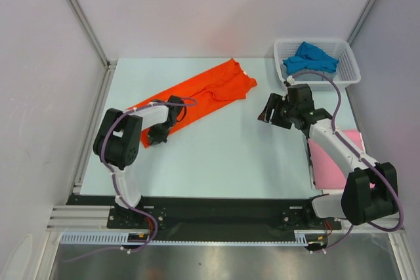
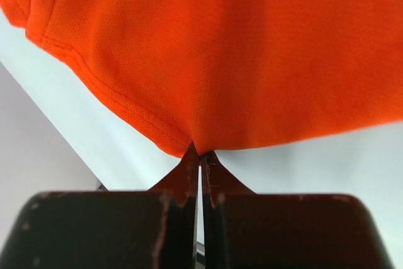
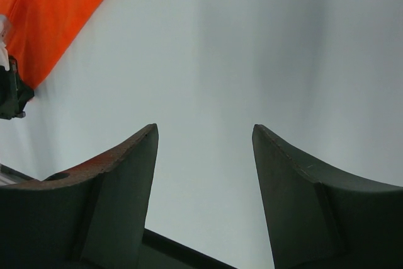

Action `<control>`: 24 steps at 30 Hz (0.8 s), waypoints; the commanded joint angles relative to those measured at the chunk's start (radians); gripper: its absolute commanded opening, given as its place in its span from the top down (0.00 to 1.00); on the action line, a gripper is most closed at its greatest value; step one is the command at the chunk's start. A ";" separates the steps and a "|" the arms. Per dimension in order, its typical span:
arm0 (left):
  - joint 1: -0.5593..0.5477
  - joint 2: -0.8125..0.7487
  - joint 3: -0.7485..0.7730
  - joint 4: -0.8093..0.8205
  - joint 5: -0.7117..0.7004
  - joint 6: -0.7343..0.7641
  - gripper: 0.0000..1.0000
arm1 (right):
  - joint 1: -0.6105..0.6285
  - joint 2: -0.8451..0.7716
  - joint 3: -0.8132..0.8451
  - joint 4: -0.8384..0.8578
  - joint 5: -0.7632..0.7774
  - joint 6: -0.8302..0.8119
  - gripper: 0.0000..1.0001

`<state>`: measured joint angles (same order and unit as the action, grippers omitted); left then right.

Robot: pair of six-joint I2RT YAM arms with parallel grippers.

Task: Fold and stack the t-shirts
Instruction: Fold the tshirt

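The orange-red t-shirt lies as a long folded strip running diagonally from near left to far middle of the table. My left gripper is at its near-left end, shut on the hem corner of the shirt, with its jaws pinched on the cloth edge. My right gripper is open and empty over bare table to the right of the shirt; its wrist view shows only tabletop between the fingers and a strip of the orange shirt at top left. The blue t-shirt is bunched in the basket. The pink t-shirt lies flat at the right, partly under my right arm.
The white mesh basket stands at the far right corner. Metal frame posts and grey walls border the table on the left, back and right. The pale table surface lies between the two arms.
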<state>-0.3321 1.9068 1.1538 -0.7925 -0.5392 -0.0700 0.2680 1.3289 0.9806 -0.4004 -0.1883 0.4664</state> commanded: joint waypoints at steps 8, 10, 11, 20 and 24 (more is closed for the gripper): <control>-0.264 -0.069 0.006 -0.109 0.364 -0.172 1.00 | -0.016 -0.025 -0.017 -0.009 -0.002 0.012 0.33; -0.355 -0.065 0.030 -0.126 0.433 -0.217 1.00 | -0.027 -0.042 -0.029 -0.009 0.006 0.014 0.33; -0.384 -0.060 0.059 -0.129 0.467 -0.235 1.00 | -0.033 -0.045 -0.033 -0.018 0.006 0.012 0.33; -0.714 0.164 0.451 -0.169 0.849 -0.364 0.93 | -0.128 -0.086 -0.040 -0.098 0.010 -0.043 0.32; -0.777 0.256 0.625 -0.195 0.985 -0.358 0.73 | -0.164 -0.096 -0.040 -0.110 0.007 -0.066 0.32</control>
<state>-1.0866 2.1391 1.6794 -0.9447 0.2489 -0.3931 0.1242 1.2625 0.9405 -0.4854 -0.1886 0.4358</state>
